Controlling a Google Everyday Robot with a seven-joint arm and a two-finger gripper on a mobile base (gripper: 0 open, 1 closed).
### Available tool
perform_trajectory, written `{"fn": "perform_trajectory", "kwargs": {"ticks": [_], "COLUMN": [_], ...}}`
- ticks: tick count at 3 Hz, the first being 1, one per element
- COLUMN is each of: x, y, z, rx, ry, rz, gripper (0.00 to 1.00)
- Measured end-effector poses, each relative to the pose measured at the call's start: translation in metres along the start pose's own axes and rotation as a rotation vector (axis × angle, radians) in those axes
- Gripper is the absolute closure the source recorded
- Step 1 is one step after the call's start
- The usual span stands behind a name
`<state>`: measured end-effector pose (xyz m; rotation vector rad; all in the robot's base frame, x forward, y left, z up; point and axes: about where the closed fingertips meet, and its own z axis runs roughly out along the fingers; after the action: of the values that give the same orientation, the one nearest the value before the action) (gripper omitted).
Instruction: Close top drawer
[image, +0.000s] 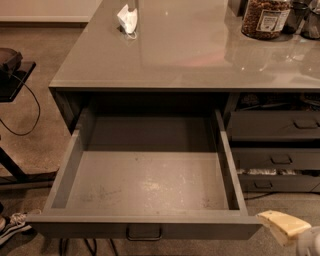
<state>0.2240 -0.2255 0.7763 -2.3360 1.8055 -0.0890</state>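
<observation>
The top drawer (145, 187) is pulled far out of the grey counter and is empty, with a scuffed grey floor. Its flat front (90, 229) runs along the bottom of the view, and its small rectangular pull handle (144, 233) sits at the front's middle. My gripper (281, 226) shows as one cream-coloured finger at the bottom right, just beyond the drawer front's right end and close to its corner. The rest of the gripper is out of view.
The glossy grey countertop (190, 50) holds a crumpled white wrapper (127, 20) at the back left and a jar (264, 17) with dark containers at the back right. Narrower grey drawers (275, 125) stack to the right. A black stand and cable (15, 80) are on the left floor.
</observation>
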Motion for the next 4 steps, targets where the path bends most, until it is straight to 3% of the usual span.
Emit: {"fn": "perform_trajectory", "kwargs": {"ticks": [1, 2, 3, 4], "x": [0.005, 0.011, 0.014, 0.008], "y": [0.023, 0.043, 0.047, 0.034], "z": [0.039, 0.072, 0.085, 0.097], "rx": [-0.105, -0.192, -0.151, -0.093], "ry": [-0.029, -0.065, -0.082, -0.136], "rz": [0.037, 0.09, 0.11, 0.129], "gripper": [0.18, 0.42, 0.66, 0.89]}}
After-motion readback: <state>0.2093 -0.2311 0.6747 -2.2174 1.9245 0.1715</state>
